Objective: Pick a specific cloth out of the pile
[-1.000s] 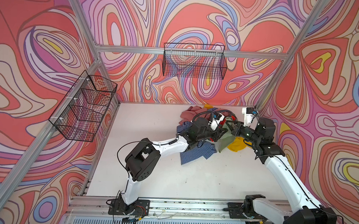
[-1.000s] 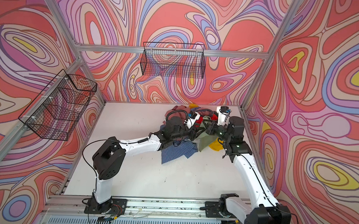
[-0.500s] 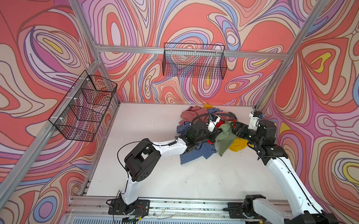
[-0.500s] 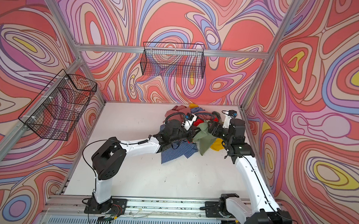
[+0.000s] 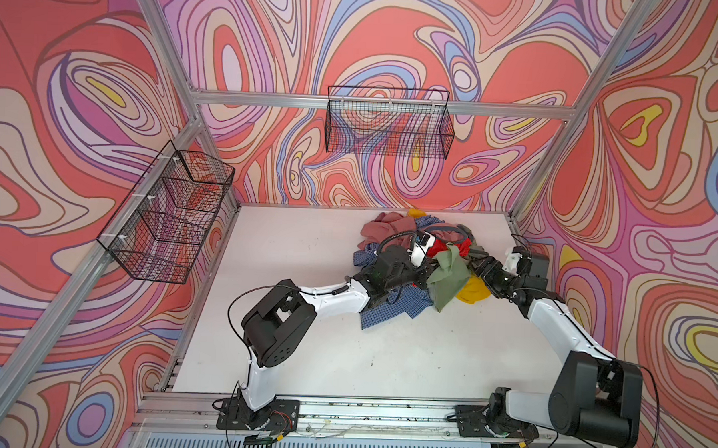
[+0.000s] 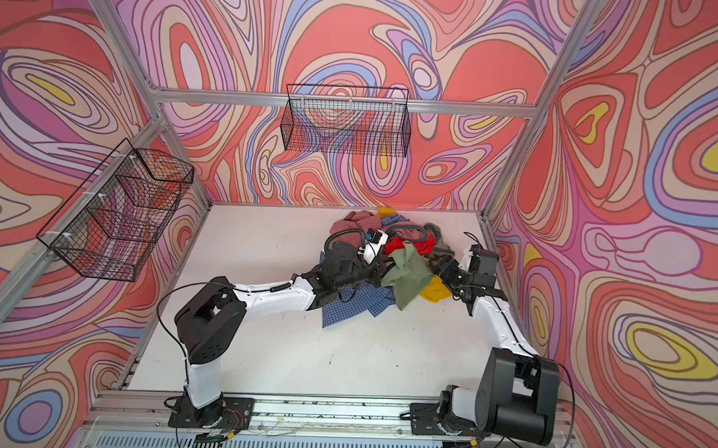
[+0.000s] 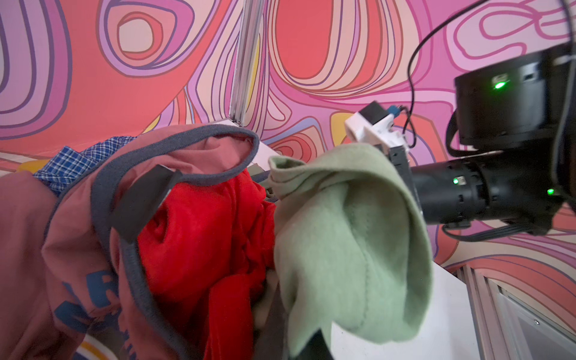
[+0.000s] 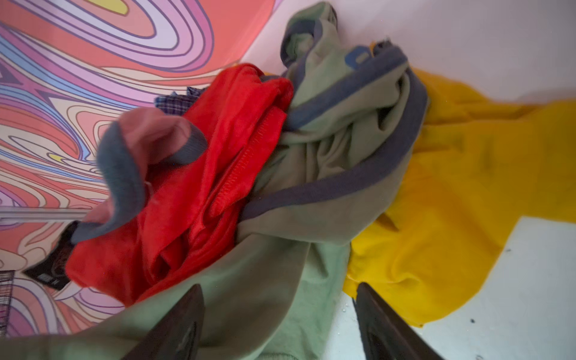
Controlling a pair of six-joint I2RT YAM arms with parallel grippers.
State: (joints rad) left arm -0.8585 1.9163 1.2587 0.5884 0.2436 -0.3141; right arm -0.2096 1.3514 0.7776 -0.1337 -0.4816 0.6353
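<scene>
White, matte tabletop (image 5: 305,264) sits boxed in by walls of swirling red, pink and lilac bands. The left gripper (image 7: 311,344) shows in its wrist view as one dark wedge, its fingers clamped together on a lower fold of the cloth (image 7: 343,237). This is a plain sage-green piece with a soft, faintly fuzzy nap and one stitched seam.

From that pinch the cloth domes over the front of the right gripper (image 8: 279,288). Its tapered black fingers (image 8: 174,324) stand wide apart, released, with green fabric lying slack between them and across one of them. In both top views the cloth (image 5: 446,278) (image 6: 407,275) hangs as a creased sheet between the two grippers, its peak above the pile (image 5: 384,232).

Just beyond the left fingertips lies a bright red plush garment (image 7: 199,224), crumpled in deep folds. Past it is a dusty-pink top (image 7: 62,249) with a grey ribbed neckband and blue print. Ahead of the right fingers a grey-green garment (image 8: 343,140) with blue-grey bands is twisted like a rope, and a yellow garment (image 8: 452,187) spreads flat beside it. A blue checked shirt (image 5: 391,311) lies under the left wrist. Two black wire baskets (image 5: 389,122) hang on the walls, well away.
</scene>
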